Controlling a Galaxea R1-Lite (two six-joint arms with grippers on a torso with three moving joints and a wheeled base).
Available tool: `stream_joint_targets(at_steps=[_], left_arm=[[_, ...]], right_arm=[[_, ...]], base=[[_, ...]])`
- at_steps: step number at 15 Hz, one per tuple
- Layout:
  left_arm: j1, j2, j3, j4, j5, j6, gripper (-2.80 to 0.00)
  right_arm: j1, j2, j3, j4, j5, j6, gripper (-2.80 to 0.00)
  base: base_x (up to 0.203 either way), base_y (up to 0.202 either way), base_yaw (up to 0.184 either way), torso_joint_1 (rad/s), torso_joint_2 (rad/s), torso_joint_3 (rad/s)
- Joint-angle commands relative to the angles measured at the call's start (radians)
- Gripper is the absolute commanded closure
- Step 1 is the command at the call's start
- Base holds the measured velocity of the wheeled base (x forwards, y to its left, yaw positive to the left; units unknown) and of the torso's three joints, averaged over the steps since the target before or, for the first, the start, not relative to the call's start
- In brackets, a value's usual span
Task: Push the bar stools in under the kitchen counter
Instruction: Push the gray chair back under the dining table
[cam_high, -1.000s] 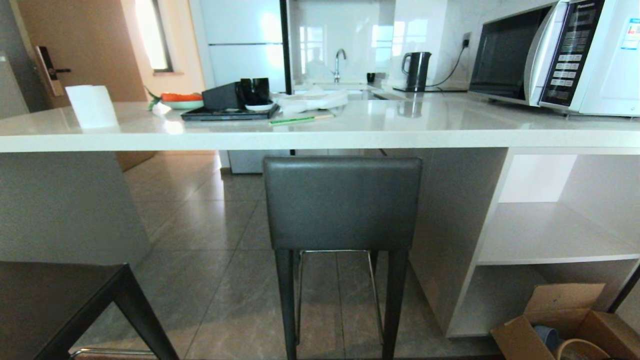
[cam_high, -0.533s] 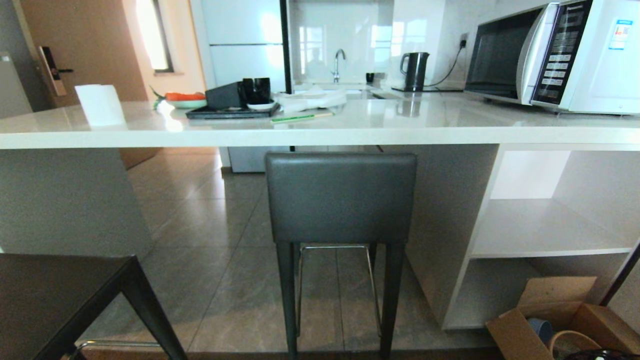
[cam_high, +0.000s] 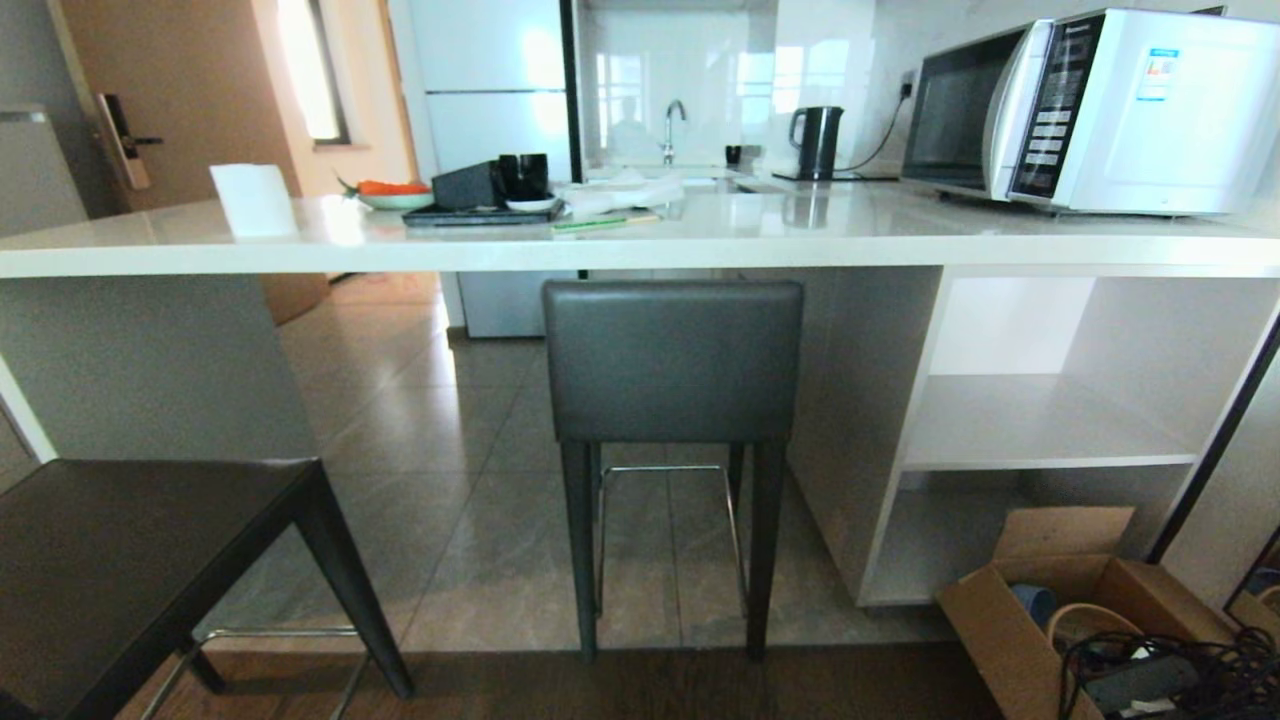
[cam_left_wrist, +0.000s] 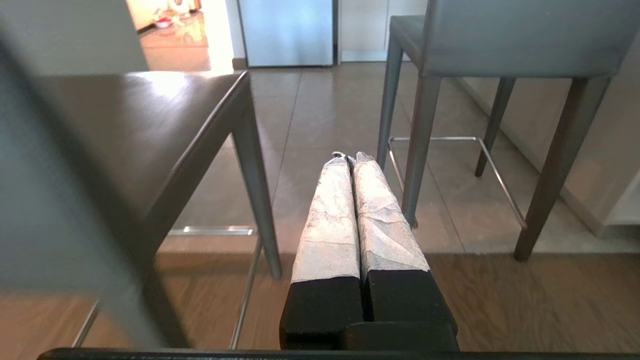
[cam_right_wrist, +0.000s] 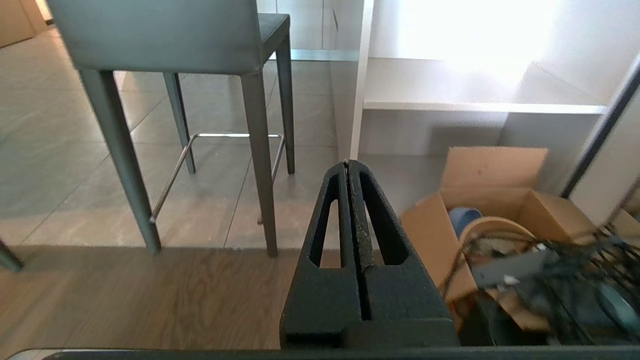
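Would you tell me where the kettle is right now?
In the head view the kettle stands on the far worktop, right of the tap and left of the microwave.

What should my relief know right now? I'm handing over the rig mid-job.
Left pincer: shut, empty, low above the floor. Right pincer: shut, empty, low too.
Middle bar stool: backrest just below the kitchen counter edge, seat tucked under. Looks done.
Left bar stool: stands out from the counter, seat fully exposed. Still to push in.
Mind the cardboard box and cables on the floor at the right.
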Motion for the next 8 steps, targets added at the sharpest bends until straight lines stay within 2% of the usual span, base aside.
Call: stream_joint_targets(at_steps=[1, 8], left_arm=[[0.000, 0.000, 0.009, 0.000, 0.002, -0.003, 0.00], [0.001, 0.000, 0.009, 0.000, 0.002, -0.004, 0.00]], right_arm=[[0.000, 0.002, 0.009, 0.000, 0.000, 0.001, 0.00], [0.000, 0.003, 0.009, -0.002, -0.015, 0.014, 0.00]], base=[[-0.198, 0.000, -0.005, -0.002, 0.00, 0.002], [-0.189, 0.000, -0.001, 0.002, 0.00, 0.003]])
